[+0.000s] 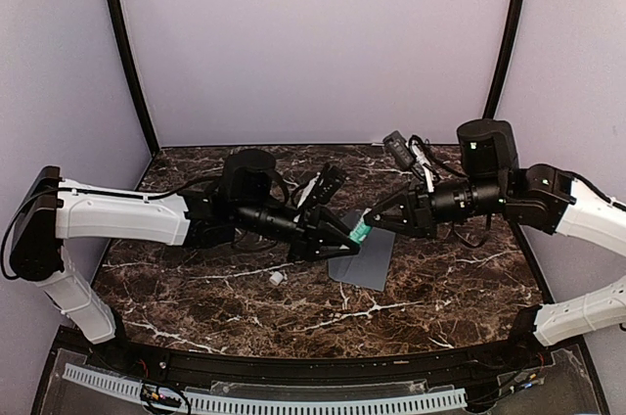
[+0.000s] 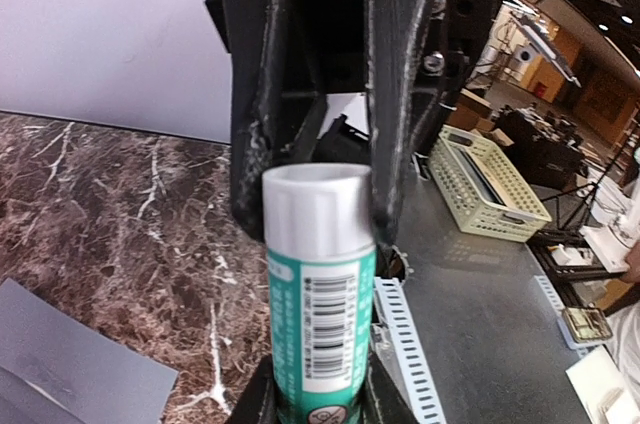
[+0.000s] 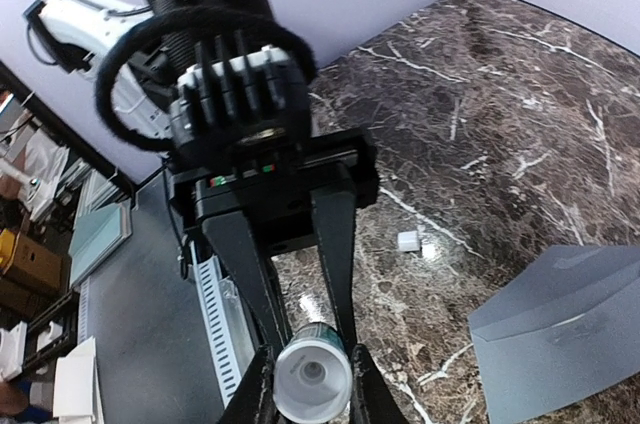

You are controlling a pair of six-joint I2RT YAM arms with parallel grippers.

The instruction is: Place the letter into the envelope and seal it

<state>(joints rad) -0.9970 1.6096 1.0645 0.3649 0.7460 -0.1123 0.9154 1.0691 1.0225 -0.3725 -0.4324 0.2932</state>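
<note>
A glue stick [image 1: 360, 230] with a teal label and a white twist base hangs in the air between both grippers, above the grey envelope [image 1: 364, 260]. My left gripper [image 1: 350, 235] is shut on its teal body [image 2: 318, 344]. My right gripper [image 1: 370, 220] is shut on its white twist-base end [image 3: 313, 376]. In the left wrist view the right arm's fingers [image 2: 395, 94] pinch the twist base. The envelope [image 3: 565, 329] lies flat on the marble table, apart from the stick. The letter is not in view.
A small white piece [image 1: 277, 278] lies on the marble left of the envelope, also seen as the white piece [image 3: 408, 240]. A slotted white strip [image 1: 264, 397] runs along the near table edge. Purple walls enclose the back and sides.
</note>
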